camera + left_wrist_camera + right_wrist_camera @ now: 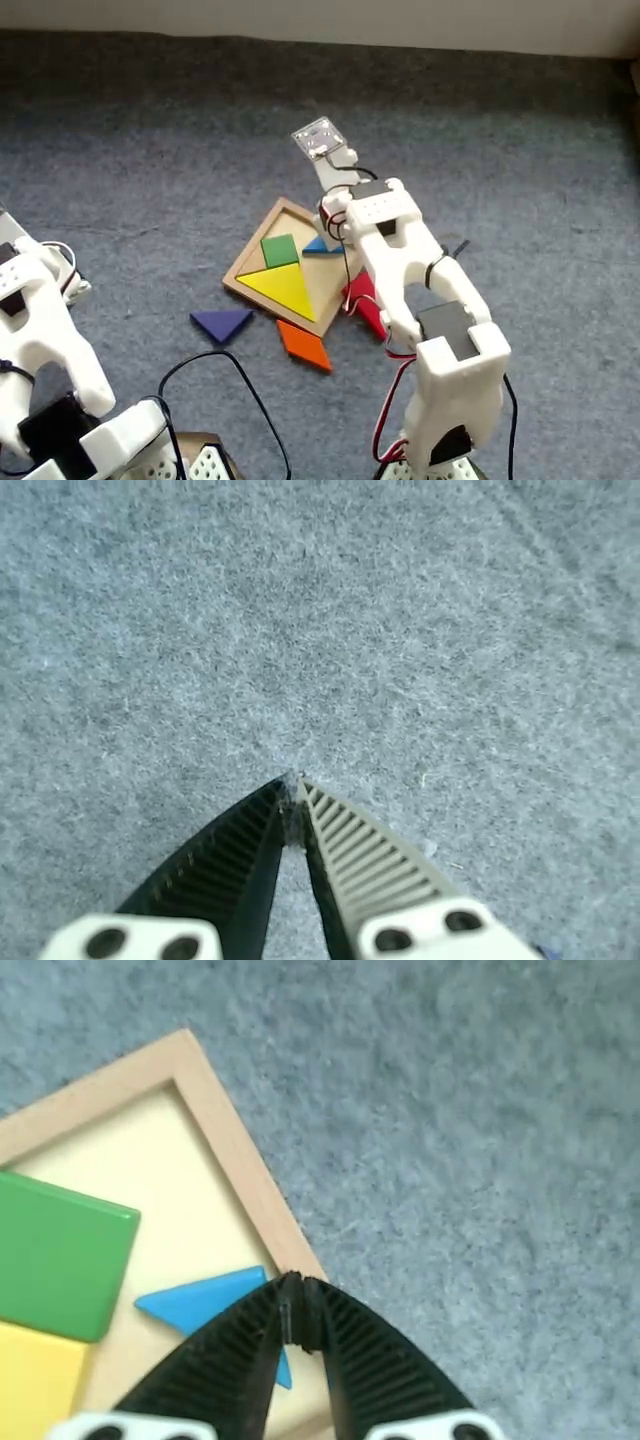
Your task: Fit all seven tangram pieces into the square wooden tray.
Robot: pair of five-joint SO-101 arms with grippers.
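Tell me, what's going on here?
Two robot arms are doing a shape puzzle. The right gripper, closed, sits at the rim of the wooden tray beside a blue triangle. A green square and yellow triangle also lie inside. A purple triangle, orange piece and red piece lie outside it. The left gripper, closed, is over bare carpet.

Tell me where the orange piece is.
High view: the orange piece lies on the carpet outside the tray, between the purple triangle and the red piece.

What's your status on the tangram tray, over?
Left jaws shut over bare carpet, right jaws shut at tray rim beside blue triangle. Green square, yellow triangle also in. Navy triangle, orange parallelogram, red piece outside; right arm overlaps red.
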